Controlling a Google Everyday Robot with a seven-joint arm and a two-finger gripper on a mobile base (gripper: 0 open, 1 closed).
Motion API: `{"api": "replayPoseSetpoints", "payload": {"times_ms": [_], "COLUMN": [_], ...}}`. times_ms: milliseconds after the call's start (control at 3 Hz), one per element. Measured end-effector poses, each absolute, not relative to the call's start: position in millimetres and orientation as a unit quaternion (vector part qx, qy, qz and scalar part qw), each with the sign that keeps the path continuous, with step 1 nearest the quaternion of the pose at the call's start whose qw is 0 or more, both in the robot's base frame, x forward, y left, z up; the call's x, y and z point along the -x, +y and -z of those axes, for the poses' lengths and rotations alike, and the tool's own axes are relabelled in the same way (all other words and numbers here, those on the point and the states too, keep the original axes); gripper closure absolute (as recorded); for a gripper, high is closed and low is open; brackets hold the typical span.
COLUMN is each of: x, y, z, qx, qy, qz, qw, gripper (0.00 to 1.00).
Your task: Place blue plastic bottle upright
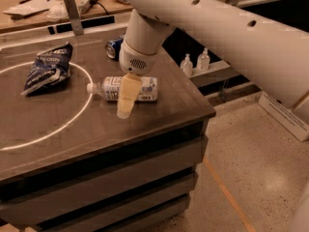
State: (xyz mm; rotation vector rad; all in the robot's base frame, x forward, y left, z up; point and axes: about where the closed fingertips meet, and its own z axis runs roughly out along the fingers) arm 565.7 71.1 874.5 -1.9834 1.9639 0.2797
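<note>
The blue plastic bottle (145, 88) lies on its side on the dark table (159, 115), clear and ribbed, with a white label. Its white cap (90, 87) points left and touches the white circle line. My gripper (125, 100) hangs from the big white arm and points down over the middle of the bottle, covering part of the label. Its tip reaches just past the bottle's near side. I cannot tell whether it touches the bottle.
A dark blue snack bag (46, 69) lies inside the white circle (72, 120) at the left. A blue-and-white can (113, 46) lies at the back, partly behind the arm. The table's right edge is close to the bottle. Two small bottles (186, 65) stand on a shelf beyond.
</note>
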Motion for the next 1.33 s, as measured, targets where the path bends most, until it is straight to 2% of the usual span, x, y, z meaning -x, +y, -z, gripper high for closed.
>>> {"api": "replayPoseSetpoints", "payload": {"times_ms": [667, 1000, 1333], "x": [-601.5, -609.9, -611.3], "y": [80.6, 85.6, 91.4], "z": [-855.7, -846.2, -839.4], "qx": [0.682, 0.677, 0.68], "qy": [0.71, 0.719, 0.721], "qz": [-0.09, -0.087, -0.081], "qw": [0.151, 0.132, 0.109], "gripper": [0.0, 0.15, 0.38]}}
